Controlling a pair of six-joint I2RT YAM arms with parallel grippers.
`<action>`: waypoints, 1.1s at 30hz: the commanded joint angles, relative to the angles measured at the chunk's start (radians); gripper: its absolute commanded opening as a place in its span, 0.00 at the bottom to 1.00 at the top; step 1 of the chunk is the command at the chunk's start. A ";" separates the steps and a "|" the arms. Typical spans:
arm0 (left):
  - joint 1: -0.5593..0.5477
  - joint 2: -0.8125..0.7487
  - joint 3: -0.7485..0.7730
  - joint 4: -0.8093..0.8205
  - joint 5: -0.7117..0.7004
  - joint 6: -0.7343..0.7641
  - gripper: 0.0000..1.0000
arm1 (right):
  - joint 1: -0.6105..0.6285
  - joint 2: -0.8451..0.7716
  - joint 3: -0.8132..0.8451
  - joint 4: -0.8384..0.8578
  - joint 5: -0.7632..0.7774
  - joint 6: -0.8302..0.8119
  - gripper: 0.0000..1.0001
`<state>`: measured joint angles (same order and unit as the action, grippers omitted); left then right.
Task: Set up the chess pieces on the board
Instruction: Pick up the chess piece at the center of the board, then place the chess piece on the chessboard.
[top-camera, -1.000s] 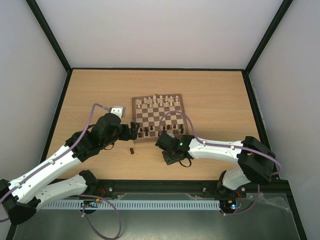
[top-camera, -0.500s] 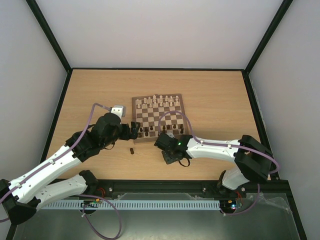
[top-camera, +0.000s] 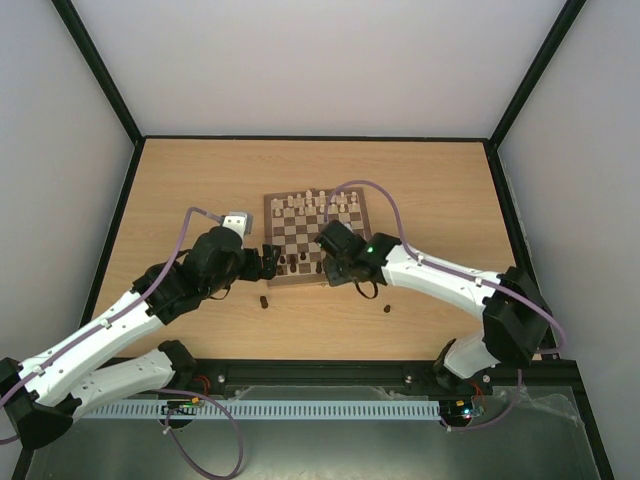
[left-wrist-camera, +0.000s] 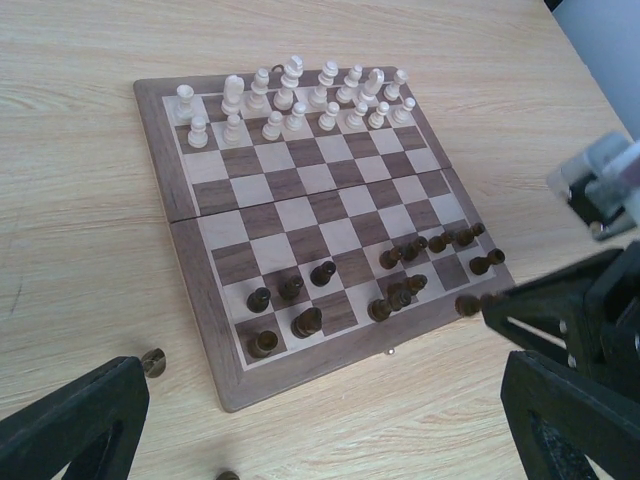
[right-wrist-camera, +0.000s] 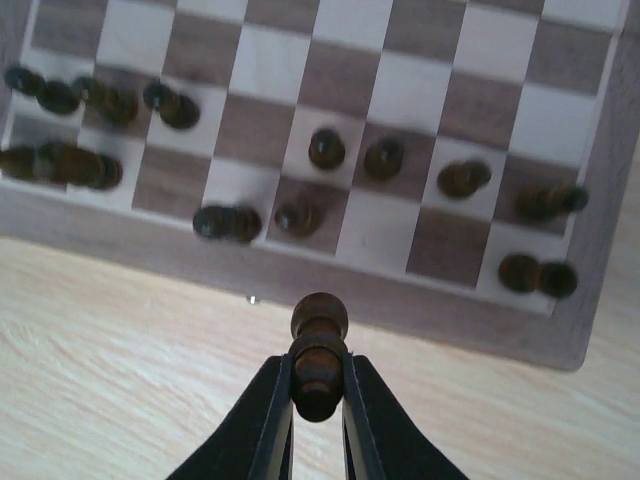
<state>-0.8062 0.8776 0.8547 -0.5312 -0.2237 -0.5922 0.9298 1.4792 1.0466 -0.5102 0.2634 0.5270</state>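
I've got the right gripper (right-wrist-camera: 318, 390) clenched on one dark brown turned wooden chess piece (right-wrist-camera: 318, 340): pinched by its lower half, rounded head poking past the fingertips. In the right wrist view it lines up with the near border of the square wooden chessboard (right-wrist-camera: 460, 315) of dark brown and cream squares, with the plain wooden tabletop (right-wrist-camera: 120, 380) below it. I can't tell its height above the surface or whether it touches anything.

The left gripper (top-camera: 269, 260) is released, jaws spread wide, sitting just beside the board's near-left corner.

The other dark brown wooden chess pieces (left-wrist-camera: 400, 290) are on the near rows of the board, unevenly: spaced out on the left half, bunched on the right half, each on its own square. From the right wrist camera several look slanted, but they stand upright.

Top view shows two more off the board on the tabletop: a loose dark piece (top-camera: 263, 300) just in front of the near-left corner, near the left gripper, and a second loose dark piece (top-camera: 386, 309) in front of the near-right corner, beside the right arm (top-camera: 440, 285).

The pale cream wooden pieces (left-wrist-camera: 290, 95) stand on the two far rows, upright.
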 joint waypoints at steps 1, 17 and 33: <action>0.006 -0.005 -0.011 0.016 0.006 -0.001 0.99 | -0.043 0.061 0.066 -0.059 -0.009 -0.067 0.13; 0.007 0.010 -0.011 0.028 0.009 0.009 1.00 | -0.114 0.206 0.135 -0.054 -0.022 -0.115 0.13; 0.007 0.029 -0.006 0.035 0.007 0.013 0.99 | -0.137 0.261 0.153 -0.042 -0.035 -0.136 0.18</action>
<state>-0.8036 0.8993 0.8513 -0.5137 -0.2173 -0.5907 0.7982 1.7210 1.1709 -0.5121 0.2344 0.4034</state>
